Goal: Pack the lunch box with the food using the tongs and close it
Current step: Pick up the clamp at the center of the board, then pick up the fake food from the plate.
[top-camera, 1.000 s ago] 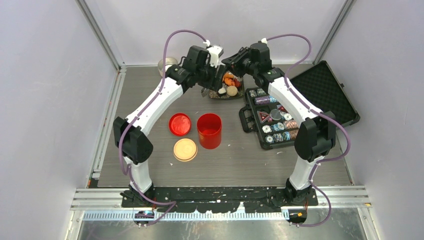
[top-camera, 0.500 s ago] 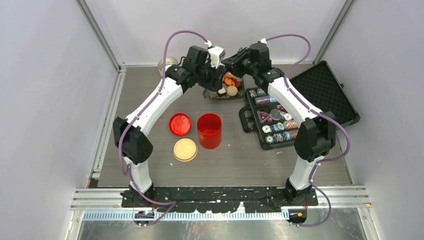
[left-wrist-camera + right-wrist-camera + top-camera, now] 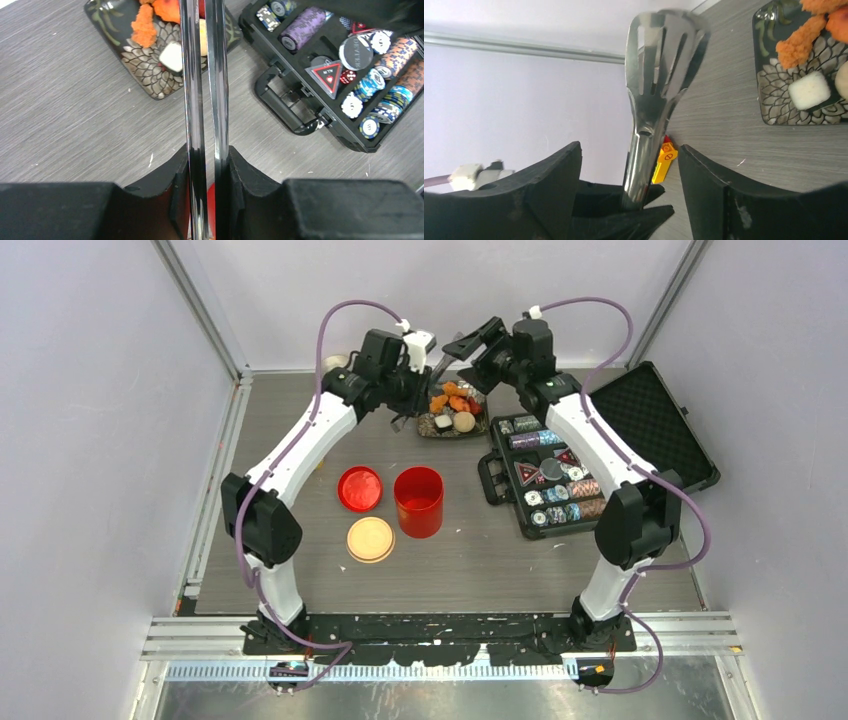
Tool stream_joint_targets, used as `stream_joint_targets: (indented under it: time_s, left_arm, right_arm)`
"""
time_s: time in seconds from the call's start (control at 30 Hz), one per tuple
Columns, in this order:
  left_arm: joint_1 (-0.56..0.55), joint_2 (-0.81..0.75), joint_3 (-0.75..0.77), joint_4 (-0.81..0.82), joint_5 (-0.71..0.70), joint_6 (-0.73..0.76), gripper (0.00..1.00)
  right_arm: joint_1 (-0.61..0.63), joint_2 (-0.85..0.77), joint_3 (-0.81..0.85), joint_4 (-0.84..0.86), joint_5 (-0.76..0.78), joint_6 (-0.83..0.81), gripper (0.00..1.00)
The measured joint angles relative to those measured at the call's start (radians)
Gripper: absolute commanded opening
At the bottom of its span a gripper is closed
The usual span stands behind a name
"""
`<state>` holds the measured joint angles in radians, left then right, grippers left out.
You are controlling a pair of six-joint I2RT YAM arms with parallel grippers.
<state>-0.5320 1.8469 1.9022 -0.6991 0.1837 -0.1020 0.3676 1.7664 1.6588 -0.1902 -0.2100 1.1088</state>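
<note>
My left gripper point(image 3: 207, 150) is shut on the silver tongs point(image 3: 192, 75), whose two slim arms run up between its pads toward the food point(image 3: 144, 27). In the right wrist view the slotted tip of the tongs point(image 3: 664, 55) stands between the jaws of my right gripper point(image 3: 629, 146), which is open and touches nothing. From above, both grippers hang over the back of the table, left point(image 3: 408, 390) and right point(image 3: 462, 348), beside the food point(image 3: 455, 405) on its dark tray point(image 3: 425, 428). The red canister point(image 3: 419, 502) stands open, with its red lid point(image 3: 359, 488) and the cream tub point(image 3: 371, 539) next to it.
An open black poker-chip case point(image 3: 555, 480) lies right of the tray, its lid point(image 3: 650, 425) folded out to the far right. A yellow-and-red toy block point(image 3: 664, 162) lies on the table under my left arm.
The left gripper has closed on the tongs. The right gripper has let go, opened wide and drawn back. The right wrist has shifted up.
</note>
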Motion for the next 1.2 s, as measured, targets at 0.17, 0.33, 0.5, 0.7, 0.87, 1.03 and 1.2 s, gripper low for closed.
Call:
stream_joint_targets:
  time_s: [0.17,0.33,0.5,0.7,0.87,1.03,1.2]
  left_arm:
    - [0.034,-0.004,-0.005,0.000,0.000,0.017,0.32]
    - [0.089,-0.015,-0.010,-0.017,0.029,0.070,0.36]
    - [0.170,-0.017,-0.010,-0.053,0.065,0.153,0.42]
    - [0.236,-0.017,-0.010,-0.141,0.105,0.314,0.49]
    - [0.253,-0.017,-0.010,-0.201,0.159,0.457,0.50]
    - [0.266,0.021,0.026,-0.267,0.219,0.583,0.52]
    - [0.271,0.100,0.062,-0.315,0.243,0.689,0.52]
  right_arm:
    - [-0.091,-0.025,0.000,0.003,-0.076,-0.038,0.80]
    - [-0.230,-0.037,-0.003,0.010,-0.179,-0.067,0.85]
    - [-0.355,-0.047,-0.008,-0.018,-0.290,-0.159,0.85]
    - [-0.456,-0.062,-0.010,-0.105,-0.424,-0.292,0.86]
    - [-0.503,-0.093,-0.020,-0.215,-0.477,-0.430,0.86]
    - [-0.535,-0.148,-0.062,-0.284,-0.503,-0.512,0.86]
    - [-0.558,-0.175,-0.068,-0.344,-0.512,-0.581,0.86]
